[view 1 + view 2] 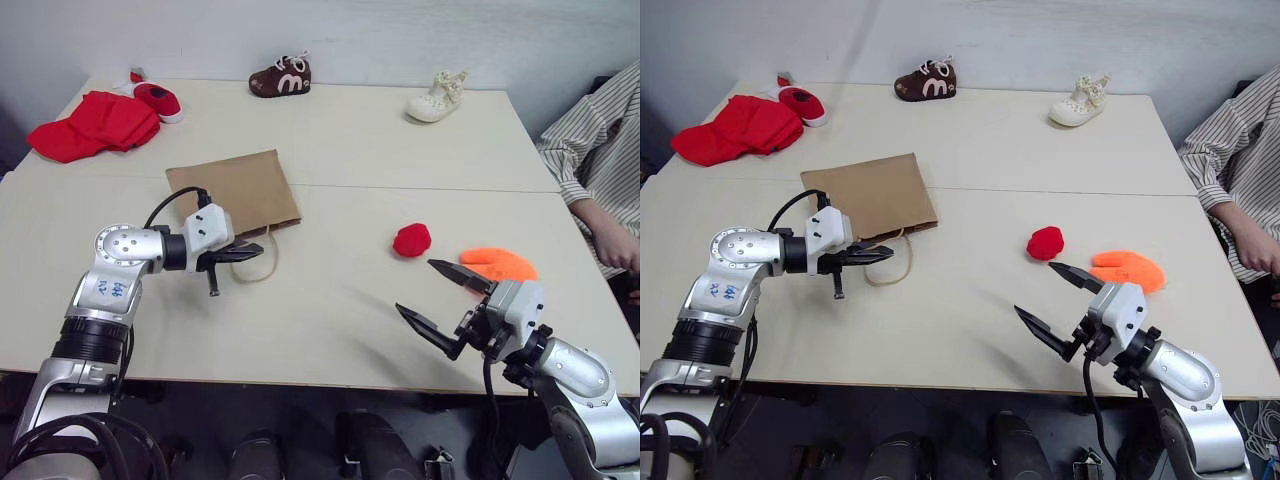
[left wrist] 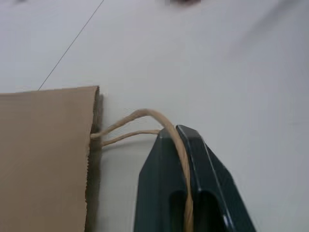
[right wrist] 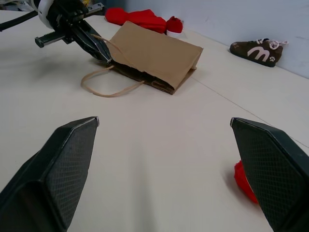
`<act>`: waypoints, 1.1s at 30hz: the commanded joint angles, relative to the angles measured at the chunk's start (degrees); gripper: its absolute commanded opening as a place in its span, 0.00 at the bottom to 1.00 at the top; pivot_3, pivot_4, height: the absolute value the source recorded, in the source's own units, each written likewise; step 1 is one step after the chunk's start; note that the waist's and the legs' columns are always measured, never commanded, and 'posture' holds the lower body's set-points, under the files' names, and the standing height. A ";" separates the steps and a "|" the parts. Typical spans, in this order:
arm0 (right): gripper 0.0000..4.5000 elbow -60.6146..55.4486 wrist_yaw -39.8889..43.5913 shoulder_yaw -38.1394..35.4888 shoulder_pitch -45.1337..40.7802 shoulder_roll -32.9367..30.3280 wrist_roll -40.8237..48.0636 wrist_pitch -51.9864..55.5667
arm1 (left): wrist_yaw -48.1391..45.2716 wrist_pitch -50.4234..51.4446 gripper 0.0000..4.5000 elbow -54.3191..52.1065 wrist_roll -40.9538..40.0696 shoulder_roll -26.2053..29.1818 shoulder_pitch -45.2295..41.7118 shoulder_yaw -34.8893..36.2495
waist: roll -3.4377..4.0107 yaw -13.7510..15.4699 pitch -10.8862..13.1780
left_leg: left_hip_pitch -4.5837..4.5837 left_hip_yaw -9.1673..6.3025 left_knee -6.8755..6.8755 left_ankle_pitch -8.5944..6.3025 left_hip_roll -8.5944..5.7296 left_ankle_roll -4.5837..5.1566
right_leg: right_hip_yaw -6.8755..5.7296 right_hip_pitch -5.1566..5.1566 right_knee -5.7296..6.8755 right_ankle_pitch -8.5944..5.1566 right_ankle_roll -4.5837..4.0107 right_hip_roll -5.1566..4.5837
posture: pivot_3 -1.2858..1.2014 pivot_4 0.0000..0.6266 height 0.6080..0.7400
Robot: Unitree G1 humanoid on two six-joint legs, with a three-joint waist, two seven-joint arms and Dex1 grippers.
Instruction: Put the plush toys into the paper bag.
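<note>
The brown paper bag (image 1: 235, 190) lies flat on the table left of centre, its mouth toward me. My left gripper (image 1: 252, 250) is shut on one twisted handle (image 2: 145, 114) at the bag's mouth. The other loop handle (image 3: 104, 92) lies on the table. The round red plush toy (image 1: 411, 240) sits right of centre, with the flat orange plush toy (image 1: 500, 263) just right of it. My right gripper (image 1: 414, 286) hovers open near the front right. It stands just in front of both toys and holds nothing.
A red cloth (image 1: 92, 125) and a red-and-white shoe (image 1: 158, 98) lie at the far left. A brown shoe (image 1: 282, 76) and a cream shoe (image 1: 438, 97) stand along the back. A person in a striped shirt (image 1: 600, 150) sits at the right edge.
</note>
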 commanded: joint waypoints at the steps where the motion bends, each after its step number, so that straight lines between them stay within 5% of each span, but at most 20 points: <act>1: 0.86 -4.54 0.13 0.37 -1.72 -0.44 2.96 1.73 | -1.11 12.85 0.00 -9.88 -10.66 -2.74 -4.96 2.36 | 0.00 0.08 0.00 | -0.08 -0.08 0.08 -0.01 0.00 0.01 | -0.03 0.01 0.00 0.01 0.02 0.00 | 0.52 0.24 1.00; 5: 0.55 -6.12 -1.40 5.65 -7.02 -0.06 2.79 7.36 | 3.29 28.20 0.00 -17.35 -21.34 -6.31 -9.10 5.44 | 0.00 -0.13 0.00 | -0.14 -0.14 0.18 -0.02 0.00 0.04 | -0.02 0.01 0.03 0.03 0.06 -0.01 | 0.52 0.24 1.00; 12: 0.01 -1.60 -7.23 18.36 -19.41 4.68 -5.60 15.45 | 9.86 39.19 0.00 -22.24 -27.69 -9.18 -11.75 6.72 | 0.06 -0.25 0.03 | -0.10 -0.14 0.18 -0.02 0.04 -0.02 | 0.03 -0.04 0.09 0.01 0.02 0.03 | 0.52 0.24 1.00; 22: 0.01 16.31 -13.05 28.43 -29.85 12.35 -20.01 17.97 | 15.50 45.07 0.00 -25.44 -35.31 -11.93 -11.32 10.88 | 0.06 -0.18 0.03 | -0.22 -0.18 0.23 -0.03 0.01 0.00 | -0.03 -0.06 0.01 0.01 0.03 -0.03 | 0.52 0.24 1.00; 33: 0.01 23.71 -11.07 30.42 -28.31 12.55 -24.31 17.87 | 19.46 47.88 0.00 -21.43 -41.68 -12.22 -13.40 16.68 | 0.06 -0.28 0.03 | -0.20 -0.18 0.21 -0.03 0.02 -0.01 | -0.03 -0.06 0.03 0.01 0.03 -0.02 | 0.52 0.24 1.00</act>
